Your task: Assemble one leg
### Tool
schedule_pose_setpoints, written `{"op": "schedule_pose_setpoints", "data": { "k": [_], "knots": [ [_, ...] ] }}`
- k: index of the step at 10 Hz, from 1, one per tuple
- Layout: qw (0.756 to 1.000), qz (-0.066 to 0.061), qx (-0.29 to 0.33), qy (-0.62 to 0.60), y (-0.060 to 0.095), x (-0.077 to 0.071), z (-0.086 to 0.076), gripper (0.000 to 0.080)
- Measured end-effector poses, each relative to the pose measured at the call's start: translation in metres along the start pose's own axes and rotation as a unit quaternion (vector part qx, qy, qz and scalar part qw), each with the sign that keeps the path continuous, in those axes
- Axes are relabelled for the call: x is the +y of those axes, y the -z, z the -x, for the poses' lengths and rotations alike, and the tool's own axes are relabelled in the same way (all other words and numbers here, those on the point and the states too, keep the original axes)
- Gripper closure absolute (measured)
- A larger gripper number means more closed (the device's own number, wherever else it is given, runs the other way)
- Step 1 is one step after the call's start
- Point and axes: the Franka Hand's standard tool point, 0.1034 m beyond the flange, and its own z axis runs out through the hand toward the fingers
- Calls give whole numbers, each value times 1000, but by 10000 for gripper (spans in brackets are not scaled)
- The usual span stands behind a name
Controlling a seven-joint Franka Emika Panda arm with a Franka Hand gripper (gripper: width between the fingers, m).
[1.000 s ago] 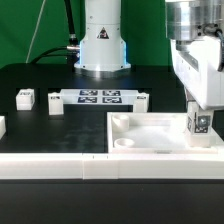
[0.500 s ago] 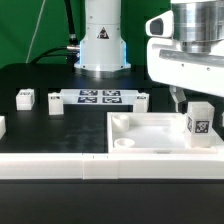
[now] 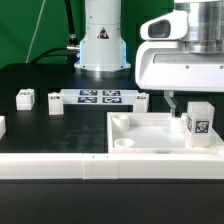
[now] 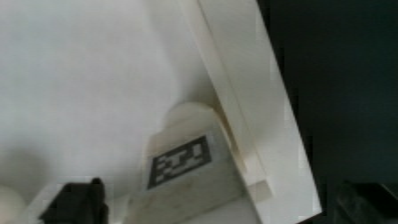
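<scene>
One leg [image 3: 199, 122], a small white post with a marker tag on its side, stands upright in the corner of the large white tray-like part [image 3: 150, 148] at the exterior view's right. My gripper [image 3: 183, 100] is around its upper part, open and holding nothing. In the wrist view the leg [image 4: 187, 150] stands against the tray's raised rim [image 4: 249, 100], and my gripper [image 4: 222, 205] shows two dark fingertips [image 4: 80, 200] set wide apart.
Three more white legs [image 3: 25, 97], [image 3: 57, 103], [image 3: 142, 100] lie on the black table around the marker board [image 3: 100, 97]. Another white part [image 3: 2, 126] shows at the left edge. The robot base [image 3: 102, 40] stands behind.
My gripper has let go of the leg and opened wider. The leg stays standing in the tray's corner.
</scene>
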Motion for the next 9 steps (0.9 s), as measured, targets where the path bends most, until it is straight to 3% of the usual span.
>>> {"op": "schedule_pose_setpoints", "data": {
  "k": [3, 4, 5, 7, 9],
  "knots": [
    [994, 11, 6, 110, 1, 3, -2, 150],
    [994, 11, 6, 110, 1, 3, -2, 273],
    [994, 11, 6, 109, 1, 3, -2, 273],
    [994, 13, 5, 108, 0, 6, -3, 507],
    [995, 12, 5, 103, 0, 6, -3, 507]
  ]
}}
